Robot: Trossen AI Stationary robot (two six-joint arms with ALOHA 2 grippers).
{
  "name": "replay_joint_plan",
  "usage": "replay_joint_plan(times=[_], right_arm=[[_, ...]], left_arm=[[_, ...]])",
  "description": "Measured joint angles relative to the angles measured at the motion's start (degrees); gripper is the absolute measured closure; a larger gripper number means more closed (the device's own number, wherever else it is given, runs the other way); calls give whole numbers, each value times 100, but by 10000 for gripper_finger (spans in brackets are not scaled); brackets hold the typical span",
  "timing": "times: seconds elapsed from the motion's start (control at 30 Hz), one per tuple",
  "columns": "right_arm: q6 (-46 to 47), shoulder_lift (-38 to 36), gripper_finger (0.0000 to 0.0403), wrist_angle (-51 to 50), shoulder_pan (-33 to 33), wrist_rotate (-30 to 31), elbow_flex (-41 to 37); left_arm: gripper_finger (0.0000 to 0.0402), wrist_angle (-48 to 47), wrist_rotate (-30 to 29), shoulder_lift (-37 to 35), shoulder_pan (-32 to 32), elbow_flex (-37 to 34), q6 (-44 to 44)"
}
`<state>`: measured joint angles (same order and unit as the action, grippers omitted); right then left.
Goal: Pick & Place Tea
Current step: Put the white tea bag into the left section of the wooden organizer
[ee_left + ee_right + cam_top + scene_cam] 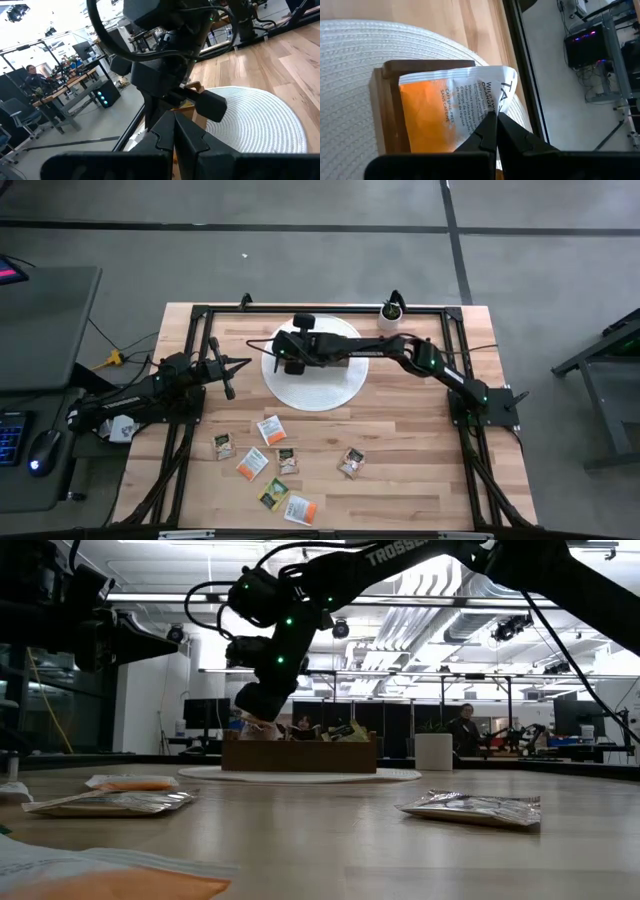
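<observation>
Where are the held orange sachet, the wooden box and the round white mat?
orange sachet (427,112): right wrist view, its orange printed face.
wooden box (300,755): low view, its front wall.
round white mat (330,388): high view, bare part near its front edge.

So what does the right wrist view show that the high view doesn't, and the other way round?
Only the right wrist view: the right gripper shut on a white-orange sachet, hanging over one end of the wooden box. Only the high view: seven loose sachets on the table's near half, the left gripper shut and parked beside the mat, a small pot. Both: the round white mat.
</observation>
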<state>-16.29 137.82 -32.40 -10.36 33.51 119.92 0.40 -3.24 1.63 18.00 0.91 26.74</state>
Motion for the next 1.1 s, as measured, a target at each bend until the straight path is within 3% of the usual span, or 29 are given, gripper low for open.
replay_joint_plan(times=[0.83, 1.1], right_arm=[[-18, 20, 402, -80, -56, -288, 0], [-9, 20, 370, -79, -89, -275, -2]], left_arm=[[401, 0, 0, 0, -1, 0, -2], [401, 0, 1, -1, 0, 1, -1]])
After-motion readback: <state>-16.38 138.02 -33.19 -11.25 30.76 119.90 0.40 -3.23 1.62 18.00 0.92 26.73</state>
